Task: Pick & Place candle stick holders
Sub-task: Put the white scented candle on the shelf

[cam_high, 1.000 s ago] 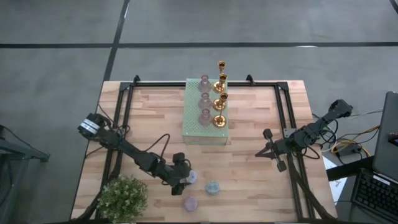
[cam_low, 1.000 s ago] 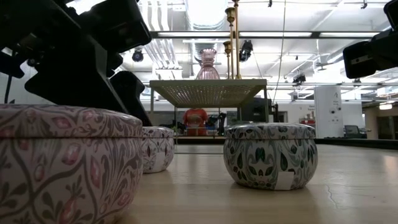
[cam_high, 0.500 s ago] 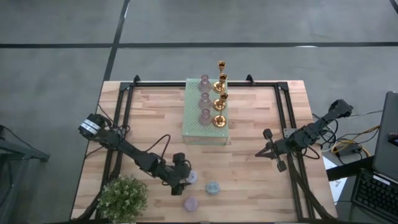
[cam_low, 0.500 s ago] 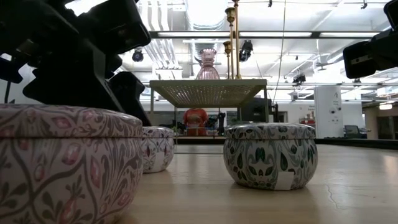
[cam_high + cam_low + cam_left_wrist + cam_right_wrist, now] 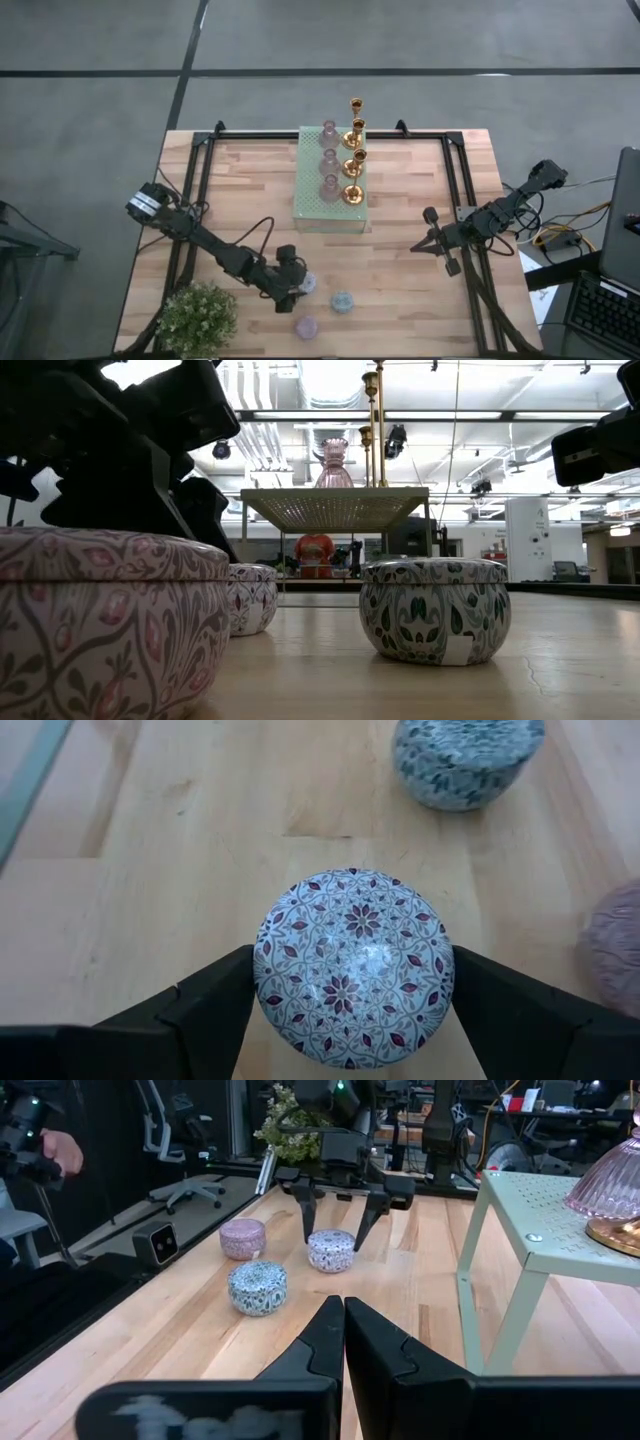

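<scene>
Three squat round candle stick holders stand on the wooden table near its front edge. They are a lilac-patterned one [image 5: 352,982], a blue-green one [image 5: 342,301] and a pink one [image 5: 306,327]. My left gripper [image 5: 299,286] is shut on the lilac one. Gold stemmed holders [image 5: 353,163] and pink glass ones [image 5: 328,158] stand on the pale green block [image 5: 318,210] at the back. My right gripper [image 5: 343,1308] hovers shut over the table's right side, holding nothing. My left gripper pinches the lilac holder between its two fingers, one on each side of the round wall [image 5: 262,988], just below the lid. The fingers slant down from the table's left. The holder stands upright with its base on the table [image 5: 250,632].
A leafy potted plant [image 5: 197,318] stands at the near left corner, close in front of my left arm. The green block stands on legs [image 5: 470,1310] in the middle back. Bare wood lies between the block and the tins. A person's hand [image 5: 62,1152] shows beyond the table.
</scene>
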